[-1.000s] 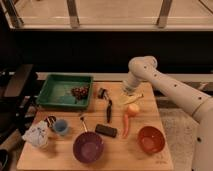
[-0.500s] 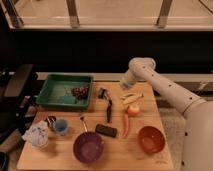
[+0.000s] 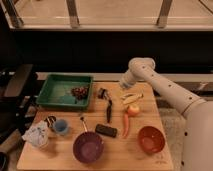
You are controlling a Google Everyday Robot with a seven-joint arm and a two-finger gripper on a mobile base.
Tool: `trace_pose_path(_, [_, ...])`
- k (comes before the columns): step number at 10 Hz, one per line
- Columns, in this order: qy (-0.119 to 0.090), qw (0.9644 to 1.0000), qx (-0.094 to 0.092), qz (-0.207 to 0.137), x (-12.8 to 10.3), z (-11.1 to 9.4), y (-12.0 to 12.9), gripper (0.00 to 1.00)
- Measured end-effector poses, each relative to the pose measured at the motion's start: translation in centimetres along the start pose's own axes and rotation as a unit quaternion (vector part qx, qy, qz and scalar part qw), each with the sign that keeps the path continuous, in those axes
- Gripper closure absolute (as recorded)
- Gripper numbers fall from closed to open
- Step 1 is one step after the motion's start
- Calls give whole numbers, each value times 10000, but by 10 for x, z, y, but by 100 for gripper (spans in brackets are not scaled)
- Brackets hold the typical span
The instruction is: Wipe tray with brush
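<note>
Black brush (image 3: pixel 108 111) lies below-left of hand (image 3: pixel 123 85).

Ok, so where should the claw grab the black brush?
Probably around the middle of the brush, coming straight down from above. It lies flat on the table, long and narrow, so closing across its width should work. The open claw hovers to its right, by the banana.

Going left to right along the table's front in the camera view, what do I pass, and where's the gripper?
A white cloth, blue cup, purple bowl, carrot, orange bowl. The gripper hangs near the banana, farther back.
</note>
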Motion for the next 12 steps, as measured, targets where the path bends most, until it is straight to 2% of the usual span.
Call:
trace_pose_path(2, [16,10000,-72,55,0,4,8,20])
trace_pose_path(3, [9,9998,-143,139,-1,10,24,20])
trace_pose_path(5, [-3,9994,-194,283,1,17,38,20])
trace_pose_path(9, [-121,9981,-295,521,-3,40,40,20])
trace_pose_path(12, [-159,9965,-437,689,-10,66,37,20])
